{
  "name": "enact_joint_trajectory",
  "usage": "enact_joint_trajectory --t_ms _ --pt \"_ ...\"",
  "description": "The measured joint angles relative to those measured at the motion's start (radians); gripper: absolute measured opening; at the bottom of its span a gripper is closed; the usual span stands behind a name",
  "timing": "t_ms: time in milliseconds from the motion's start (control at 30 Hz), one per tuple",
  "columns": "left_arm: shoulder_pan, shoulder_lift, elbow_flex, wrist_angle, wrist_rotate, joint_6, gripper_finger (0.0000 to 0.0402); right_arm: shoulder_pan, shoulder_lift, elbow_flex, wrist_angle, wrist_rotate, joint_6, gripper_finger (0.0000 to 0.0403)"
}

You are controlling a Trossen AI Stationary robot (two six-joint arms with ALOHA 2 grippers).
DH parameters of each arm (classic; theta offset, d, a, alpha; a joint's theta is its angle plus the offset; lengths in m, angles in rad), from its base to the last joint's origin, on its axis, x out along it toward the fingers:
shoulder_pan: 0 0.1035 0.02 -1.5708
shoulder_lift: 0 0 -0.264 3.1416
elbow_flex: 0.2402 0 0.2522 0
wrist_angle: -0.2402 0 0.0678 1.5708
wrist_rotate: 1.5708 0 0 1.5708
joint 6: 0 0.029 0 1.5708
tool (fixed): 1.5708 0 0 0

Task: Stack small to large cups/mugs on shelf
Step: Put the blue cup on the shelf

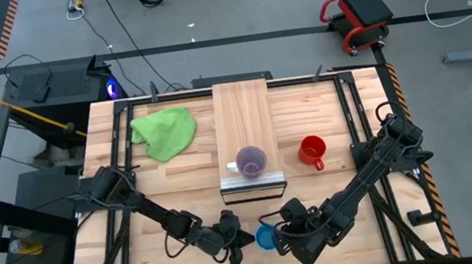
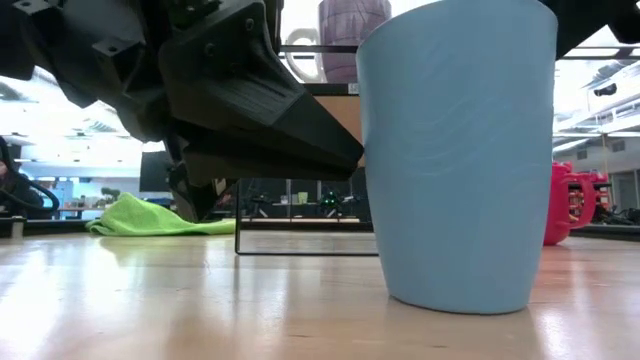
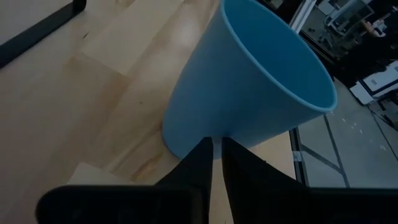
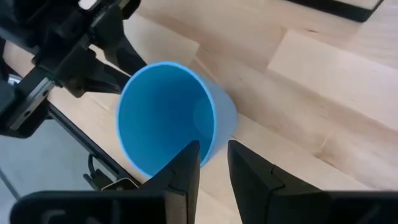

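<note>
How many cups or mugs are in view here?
3. The purple cup stands on the shelf, the red mug on the table right of the shelf, and the blue cup at the near edge between both end effectors. None seems hidden.
</note>
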Motion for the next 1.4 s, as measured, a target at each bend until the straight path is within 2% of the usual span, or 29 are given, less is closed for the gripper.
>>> enact_joint_trajectory --t_ms 300,400,633,833,1067,1200,1300,1400 --pt "0.005 0.000 0.000 0.000 0.013 0.015 0.0044 0.007 0.000 0.000 0.001 0.013 -0.076 0.0091" --pt "0.005 0.000 0.000 0.000 0.014 0.015 0.0045 0.008 0.000 0.008 -0.003 -0.026 -0.113 0.0091" --pt "0.005 0.000 0.000 0.000 0.032 0.015 0.0042 0.010 -0.014 0.087 0.000 -0.234 -0.204 0.0091" --pt "0.004 0.000 0.000 0.000 0.032 0.015 0.0043 0.021 -0.090 0.166 -0.001 -0.252 -0.273 0.0091" --pt "0.004 0.000 0.000 0.001 0.032 0.015 0.0045 0.039 -0.204 0.199 0.000 -0.170 -0.261 0.0091" --pt "0.004 0.000 0.000 0.001 0.032 0.015 0.0045 0.011 -0.261 0.198 0.006 -0.117 -0.241 0.0091" --pt "0.004 0.000 0.000 0.000 0.032 0.015 0.0046 0.006 -0.303 0.200 0.040 0.023 -0.290 0.0091" --pt "0.004 0.000 0.000 0.000 0.032 0.016 0.0045 0.024 -0.299 0.200 -0.036 0.146 -0.234 0.0089"
